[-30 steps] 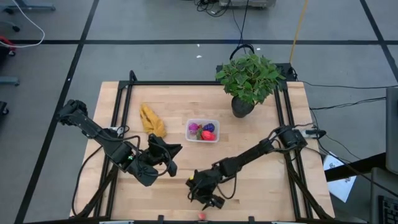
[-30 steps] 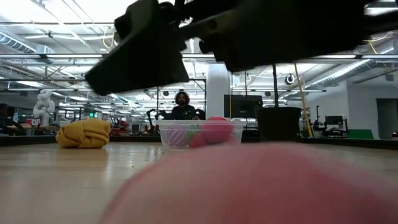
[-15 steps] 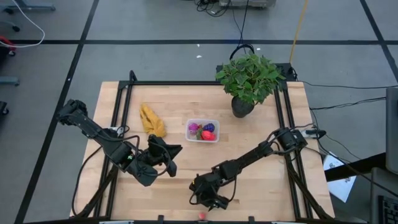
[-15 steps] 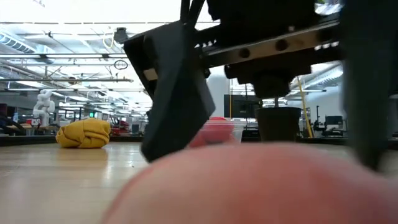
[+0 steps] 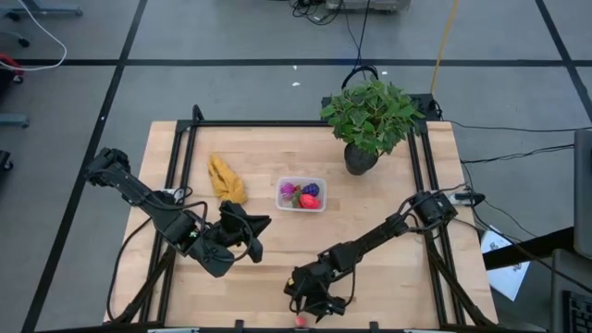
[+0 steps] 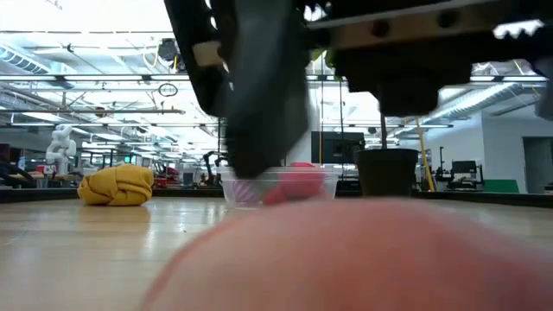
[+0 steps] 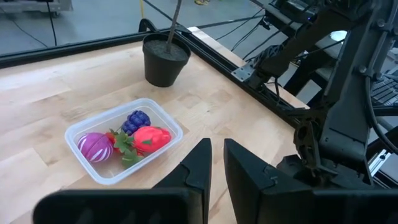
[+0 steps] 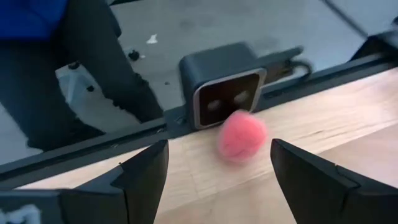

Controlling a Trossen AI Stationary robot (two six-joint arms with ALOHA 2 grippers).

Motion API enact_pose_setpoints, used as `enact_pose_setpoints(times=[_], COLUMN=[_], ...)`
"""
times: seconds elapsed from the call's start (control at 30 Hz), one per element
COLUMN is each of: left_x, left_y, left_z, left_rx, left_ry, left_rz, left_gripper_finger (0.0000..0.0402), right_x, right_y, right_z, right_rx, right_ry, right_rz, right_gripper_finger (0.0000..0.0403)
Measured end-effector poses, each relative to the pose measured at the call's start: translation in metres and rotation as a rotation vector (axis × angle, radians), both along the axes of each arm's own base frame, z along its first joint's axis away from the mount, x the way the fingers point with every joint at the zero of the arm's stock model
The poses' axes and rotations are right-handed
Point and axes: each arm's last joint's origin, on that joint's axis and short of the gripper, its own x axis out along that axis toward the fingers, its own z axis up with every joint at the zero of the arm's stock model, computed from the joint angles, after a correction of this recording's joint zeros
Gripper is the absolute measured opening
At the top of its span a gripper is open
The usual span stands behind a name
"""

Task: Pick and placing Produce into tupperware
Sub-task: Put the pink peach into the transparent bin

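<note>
Right pincer [image 5: 313, 313] hangs low at the table's six-o'clock edge, fingers spread wide, holding nothing. Left pincer [image 5: 259, 222] waits toward eight o'clock, fingers nearly together, empty.

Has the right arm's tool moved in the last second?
Yes. In the high view the right tool has slid toward the wooden table's near edge, away from the clear plastic tupperware, closing on the small pink ball-shaped fruit.

The table [image 5: 277, 185] is viewed from overhead; the tupperware [image 6: 276, 186] is seen level from the edge and also from the left wrist.
</note>
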Motion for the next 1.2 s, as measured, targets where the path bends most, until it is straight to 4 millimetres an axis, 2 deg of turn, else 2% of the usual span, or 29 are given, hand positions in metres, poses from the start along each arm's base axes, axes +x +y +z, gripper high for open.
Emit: enact_pose_setpoints(times=[0.27, 0.6, 1.2], left_x=[0.000, 0.000, 0.001], left_y=[0.000, -0.001, -0.001], left_z=[0.000, 0.000, 0.000], left_rx=[0.010, 0.006, 0.018], left_ry=[0.006, 0.015, 0.018], left_rz=[-0.006, -0.026, -0.037], left_gripper_finger=[0.0046, 0.0046, 0.0046], right_x=[0.004, 0.010, 0.012], right_y=[-0.006, -0.007, -0.006], right_z=[0.001, -0.015, -0.013], right_rx=[0.007, 0.015, 0.030], right_ry=[-0.014, -0.029, -0.064], right_rz=[-0.017, -0.023, -0.022], right_gripper_finger=[0.0274, 0.0274, 0.0274])
